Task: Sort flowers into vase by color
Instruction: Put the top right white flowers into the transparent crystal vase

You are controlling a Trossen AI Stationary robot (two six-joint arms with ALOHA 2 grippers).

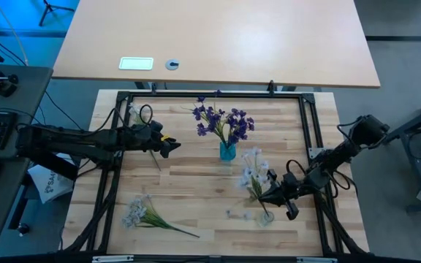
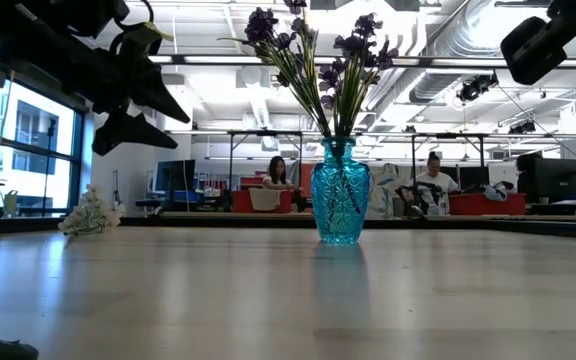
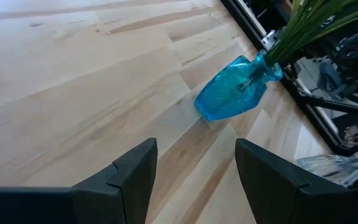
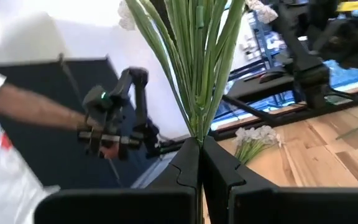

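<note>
A blue glass vase (image 1: 227, 151) stands mid-table and holds dark purple flowers (image 1: 223, 121); it also shows in the low view (image 2: 340, 205) and the left wrist view (image 3: 232, 93). My left gripper (image 1: 172, 145) is open and empty, above the table to the vase's left. My right gripper (image 1: 269, 196) is shut on a bunch of pale white-lavender flowers (image 1: 253, 168) near the table's right side. A small clear vase (image 1: 266, 216) stands just near of it. Another pale sprig bunch (image 1: 142, 213) lies flat at the near left, and one more (image 1: 133, 113) at the far left. My right gripper pinches several green stems (image 4: 197, 127) of the pale bunch together between its two fingers. The fingers come about level from the table's right and lie across the stems. The stems fan out beyond the fingers toward the blooms. Their lower ends stick out past the gripper.
A black frame (image 1: 309, 124) rims the wooden work area. In the right wrist view a person's arm (image 4: 23, 109) shows beyond the table. People sit in the room behind in the low view (image 2: 273, 180). Bare wood lies between the blue vase and the near edge.
</note>
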